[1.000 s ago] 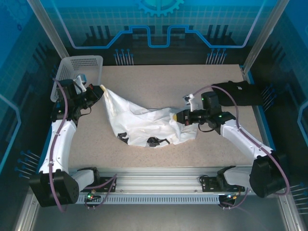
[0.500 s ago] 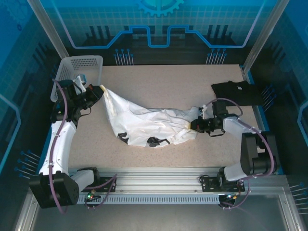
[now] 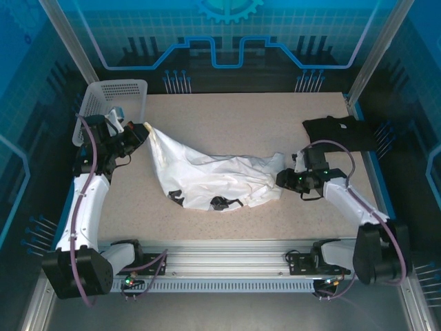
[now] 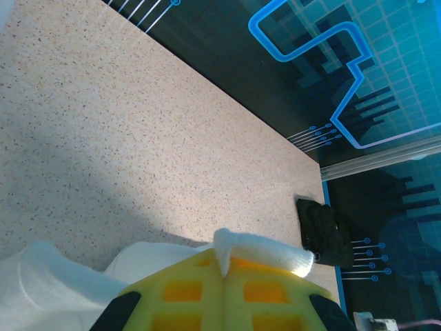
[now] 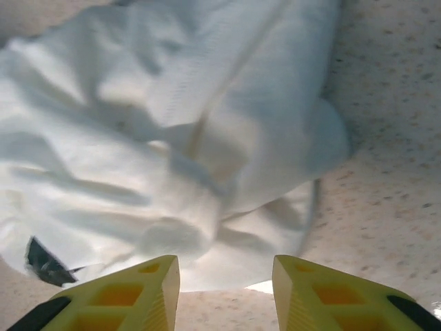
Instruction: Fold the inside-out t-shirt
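Though right end effector (image 5: 220, 279) gapes, t-shirt (image 5: 172, 138) perhaps touches it.

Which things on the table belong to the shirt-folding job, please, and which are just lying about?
Job: white t-shirt; left gripper, shut on one end of it; right gripper, open at its other end.
Lying about: black folded garment; white basket.

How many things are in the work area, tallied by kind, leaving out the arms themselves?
Garments: 2 (white t-shirt, black folded garment)
Baskets: 1 (white basket)
Total: 3
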### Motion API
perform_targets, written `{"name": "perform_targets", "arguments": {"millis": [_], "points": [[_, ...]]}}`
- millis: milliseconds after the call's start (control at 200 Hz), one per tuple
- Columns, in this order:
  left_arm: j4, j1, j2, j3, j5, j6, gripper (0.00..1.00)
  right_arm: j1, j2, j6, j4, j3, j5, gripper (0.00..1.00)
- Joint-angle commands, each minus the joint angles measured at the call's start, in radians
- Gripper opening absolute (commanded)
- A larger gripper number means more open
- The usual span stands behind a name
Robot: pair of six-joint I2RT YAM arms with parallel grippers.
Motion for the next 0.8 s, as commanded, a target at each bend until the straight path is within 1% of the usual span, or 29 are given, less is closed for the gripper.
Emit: {"name": "perform_targets", "arguments": {"millis": [0, 110, 255, 375, 490, 625, 795], "points": [[0.028, -0.007, -0.003, -0.018, 0.031, -0.002, 0.00, 0.089, -0.025, 0.103, -0.040, 0.012, 0.105, 0.44], [0.032, -0.007, -0.005, -0.020, 0.031, -0.003, 0.00, 0.173, 0.006, 0.155, -0.010, 0.022, 0.149, 0.45], [0.032, -0.007, -0.003, -0.021, 0.036, -0.004, 0.00, 0.232, 0.101, 0.182, 0.046, 0.043, 0.166, 0.46], [0.031, -0.007, -0.005, -0.021, 0.037, 0.001, 0.00, 0.248, 0.166, 0.166, 0.044, 0.068, 0.199, 0.46], [0.032, -0.007, -0.005, -0.023, 0.036, 0.001, 0.00, 0.239, 0.161, 0.150, 0.025, 0.065, 0.232, 0.44], [0.037, -0.007, 0.000, -0.025, 0.037, 0.000, 0.00, 0.212, 0.114, 0.147, 0.026, 0.030, 0.228, 0.36], [0.035, -0.007, -0.001, -0.024, 0.038, 0.003, 0.00, 0.153, 0.081, 0.140, 0.043, -0.023, 0.169, 0.14]]}}
